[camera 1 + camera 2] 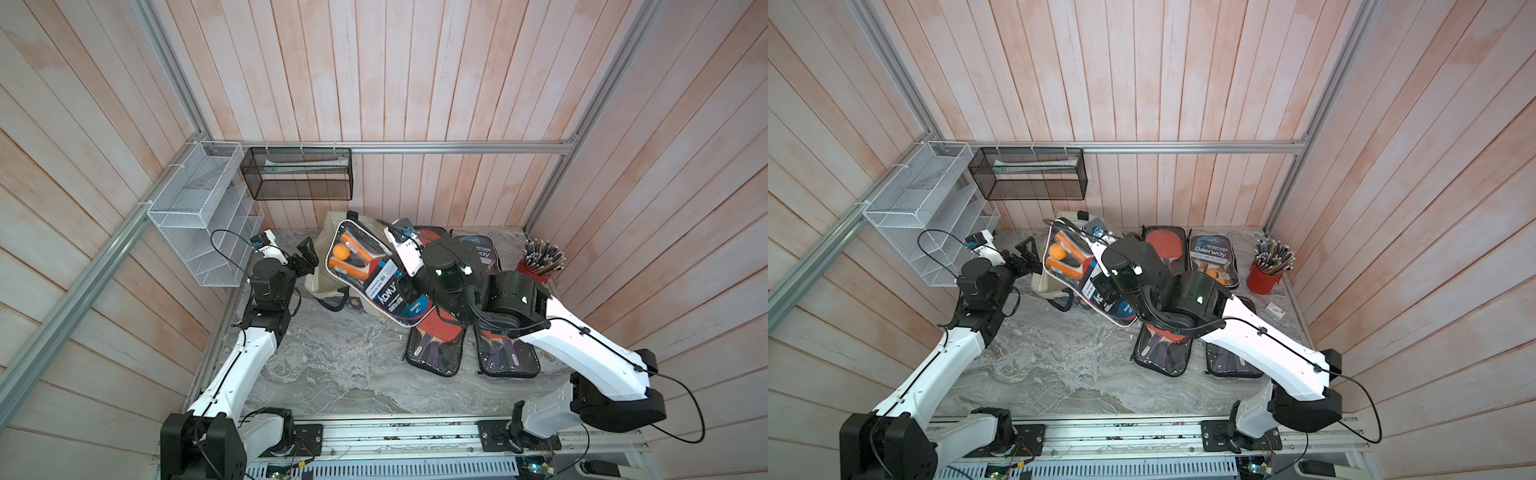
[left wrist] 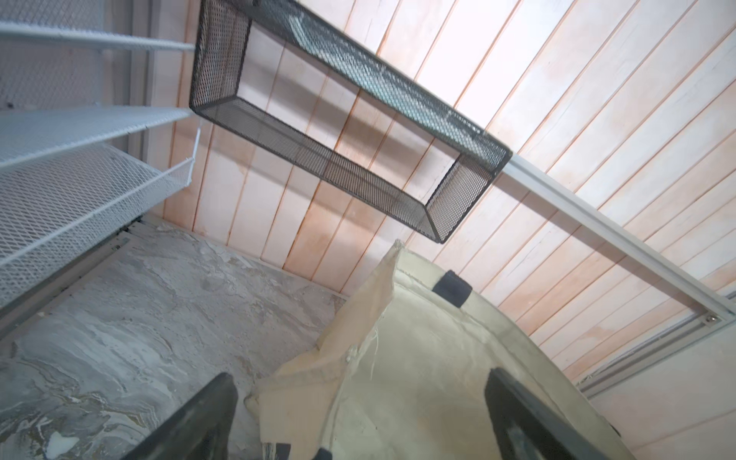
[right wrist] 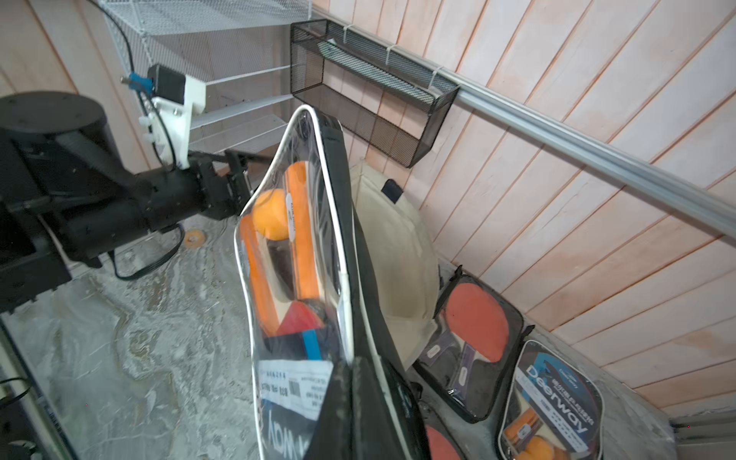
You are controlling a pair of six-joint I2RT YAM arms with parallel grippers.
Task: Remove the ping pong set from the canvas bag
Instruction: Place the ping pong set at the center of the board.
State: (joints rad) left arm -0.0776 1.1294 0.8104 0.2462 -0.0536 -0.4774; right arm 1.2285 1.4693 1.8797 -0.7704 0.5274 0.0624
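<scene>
A grey marble-patterned bench [image 1: 332, 365] carries 2 robot arms, seen from above. The canvas bag [image 1: 319, 249], cream with navy handles, sits slumped near the bench's far edge, left of centre. The ping pong set [image 1: 361, 266], a clear-fronted zip case showing orange-handled paddles and an orange ball, is held up off the bench in front of the bag and partly over it. The right gripper [image 1: 409, 291] is clamped on the case's printed lower end. The case's long axis rises from that grip, slanting up toward the far-left corner, so its handle end leans above the bag's mouth. In the right wrist view the case [image 3: 294, 259] looks clear of the bag [image 3: 398, 255], though its lowest edge is hidden behind the gripper. The left gripper [image 1: 308, 253] hangs just beside the bag's left wall, jaws spread wide and holding nothing. It is the nearer arm to the bag, while the right arm alone carries the set. Several other cased sets [image 1: 1212, 257] lie across the bench's right half, probably where this one belongs.
</scene>
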